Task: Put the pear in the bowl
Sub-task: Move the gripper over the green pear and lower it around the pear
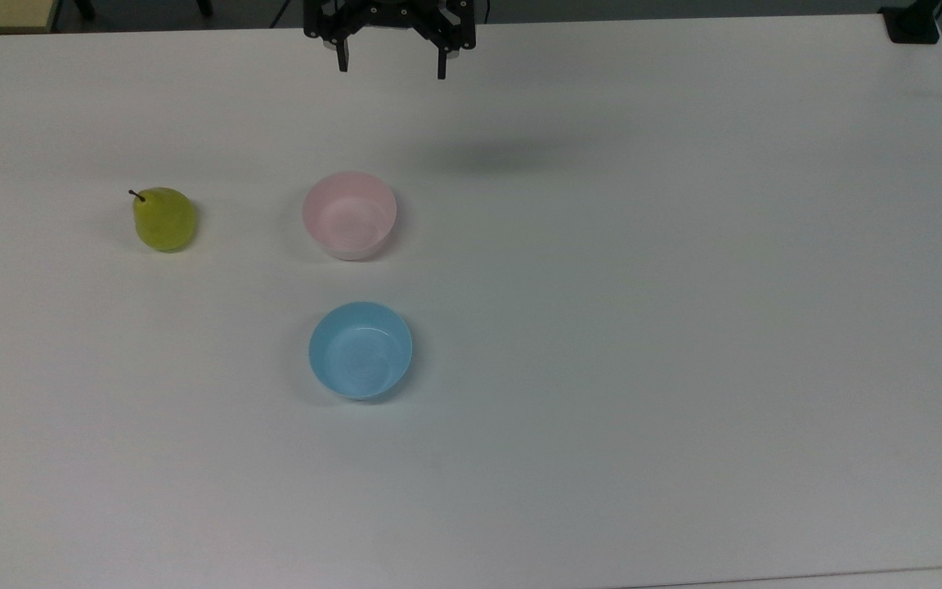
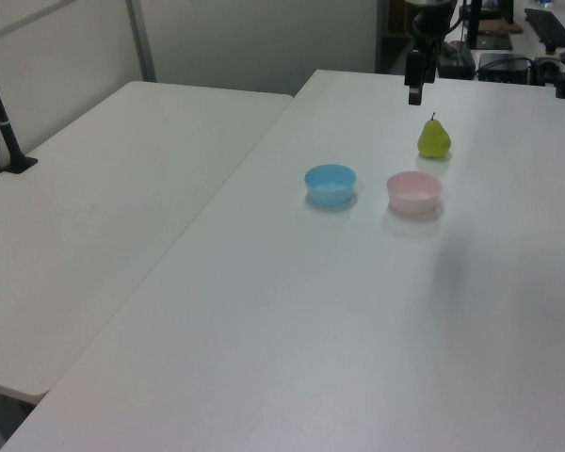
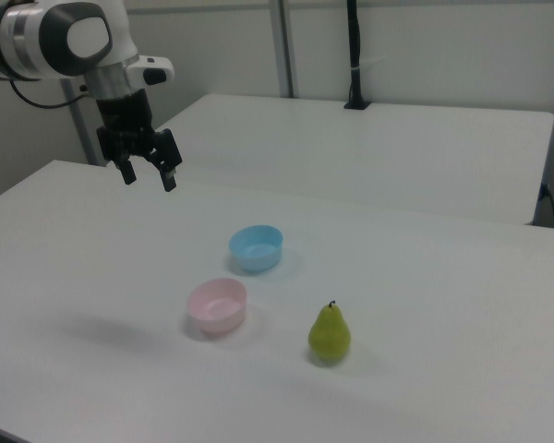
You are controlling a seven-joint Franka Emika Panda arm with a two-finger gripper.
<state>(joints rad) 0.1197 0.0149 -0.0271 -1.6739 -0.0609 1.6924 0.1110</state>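
Note:
A small yellow-green pear (image 1: 164,218) (image 2: 434,138) (image 3: 330,333) with a dark stem stands upright on the white table, at the top view's left. The pale pink bowl (image 1: 349,214) (image 2: 414,191) (image 3: 217,305) sits a short way to its right in the top view, with nothing inside. My gripper (image 1: 392,65) (image 2: 414,92) (image 3: 149,177) hangs high above the table near its far edge in the top view, open, with nothing between its fingers, well apart from both pear and bowl.
A light blue bowl (image 1: 361,350) (image 2: 330,184) (image 3: 256,247) sits just below the pink one in the top view. A second white table (image 2: 104,179) adjoins at the left view's left, with a black pole base (image 2: 17,162) on it.

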